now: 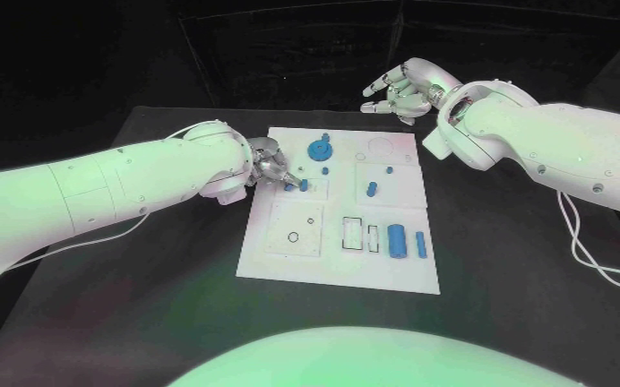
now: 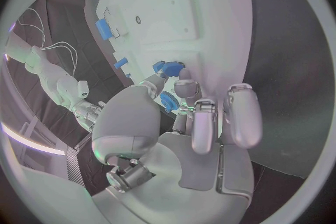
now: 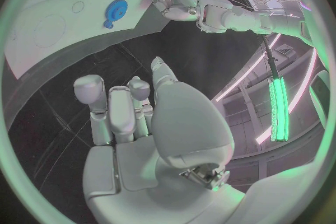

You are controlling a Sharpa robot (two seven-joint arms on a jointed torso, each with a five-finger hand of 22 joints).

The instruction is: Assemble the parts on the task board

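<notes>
The white task board (image 1: 339,253) lies in the middle of the black table. My left hand (image 1: 269,167) is at the board's left edge, and in the left wrist view this hand (image 2: 192,123) pinches a small blue part (image 2: 168,102) between thumb and a finger. A second small blue part (image 2: 168,68) sits on the board just past the fingertips. A round blue gear-like part (image 1: 319,149) stands near the board's far edge. My right hand (image 1: 407,91) hovers beyond the board's far right corner, loosely curled and holding nothing.
Two blue cylinders (image 1: 398,239) (image 1: 421,244) lie in the board's near right area. Small blue pieces (image 1: 388,170) (image 1: 371,189) stand on its right half. Black-outlined slots (image 1: 353,232) and a round hole (image 1: 295,236) mark the near part. White cables trail under both arms.
</notes>
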